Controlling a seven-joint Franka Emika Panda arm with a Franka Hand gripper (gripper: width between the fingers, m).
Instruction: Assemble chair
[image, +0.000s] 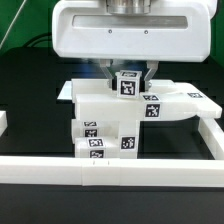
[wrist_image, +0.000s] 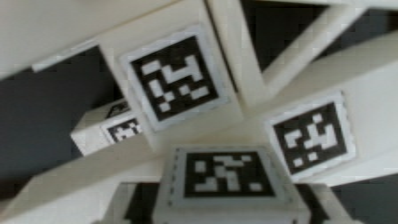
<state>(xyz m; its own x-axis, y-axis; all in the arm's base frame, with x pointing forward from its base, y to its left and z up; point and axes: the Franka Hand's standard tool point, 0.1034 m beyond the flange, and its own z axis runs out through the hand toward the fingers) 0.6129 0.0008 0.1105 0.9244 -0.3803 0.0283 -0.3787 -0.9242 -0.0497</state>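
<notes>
No readable text; only black-and-white square tags (wrist_image: 175, 78) on white chair parts (image: 103, 108).

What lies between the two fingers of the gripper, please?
A small white tagged chair piece lies there, clamped in the gripper. The exterior view shows this. The wrist view shows it clearly too.

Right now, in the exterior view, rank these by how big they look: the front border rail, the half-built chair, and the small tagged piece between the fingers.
1. front border rail and half-built chair: too alike to split; the rail is long but thin, and nearest the camera.
2. small tagged piece: clearly smallest.
</notes>
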